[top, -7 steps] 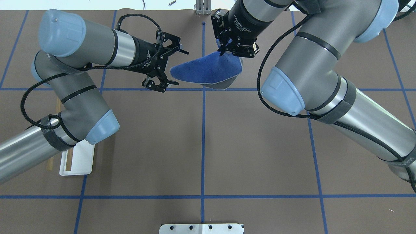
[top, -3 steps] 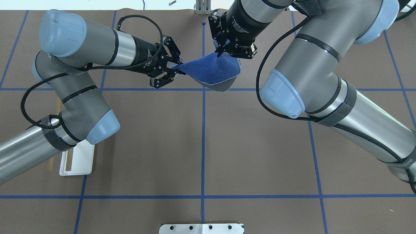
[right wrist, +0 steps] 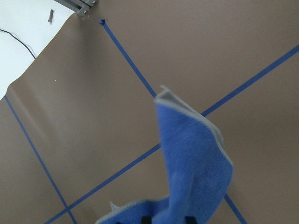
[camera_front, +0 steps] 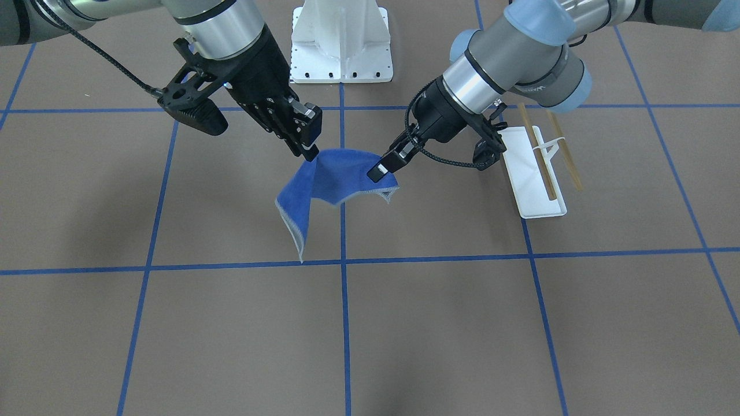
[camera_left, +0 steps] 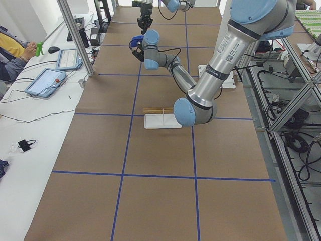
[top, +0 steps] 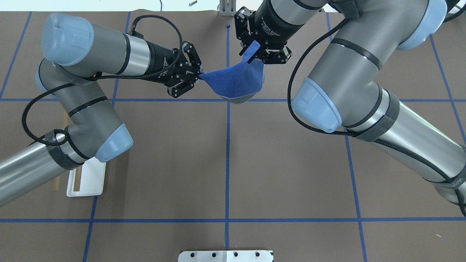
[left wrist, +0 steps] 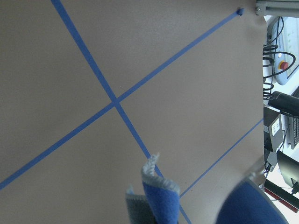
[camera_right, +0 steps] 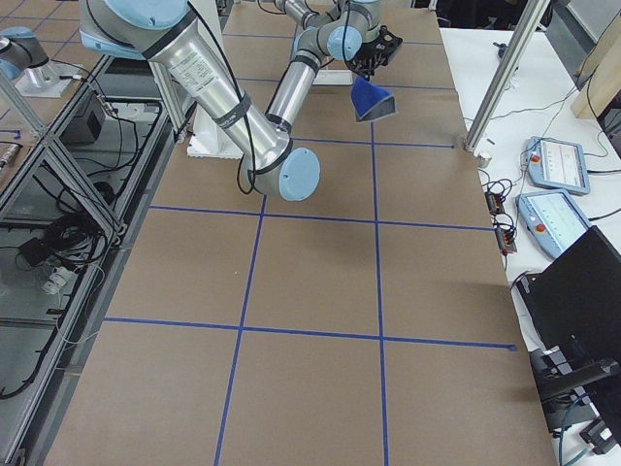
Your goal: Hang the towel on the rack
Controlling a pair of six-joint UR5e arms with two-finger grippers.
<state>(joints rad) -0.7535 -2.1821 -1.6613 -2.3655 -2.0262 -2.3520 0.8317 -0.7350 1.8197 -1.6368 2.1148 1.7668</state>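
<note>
The royal-blue towel (top: 235,82) hangs in the air between my two grippers, above the far middle of the table. My left gripper (top: 199,75) is shut on its left corner. My right gripper (top: 250,56) is opening on its far corner. In the front view the towel (camera_front: 332,179) sags with one grey-edged corner hanging down, the left gripper (camera_front: 377,172) on the view's right and the right gripper (camera_front: 311,155) on its left. The rack (camera_front: 535,173) stands beside my left arm, two wooden bars over a white tray. In the overhead view the rack (top: 89,178) is partly hidden under the arm.
The large white bolted pedestal (camera_front: 341,40) stands at the robot's base. Blue tape lines cross the brown table cover. Operators' tablets (camera_left: 47,80) lie on the side bench beyond the far table edge.
My left gripper moved in from open and closed on the towel's left corner. My right gripper started to open, and the towel now hangs stretched between both.
</note>
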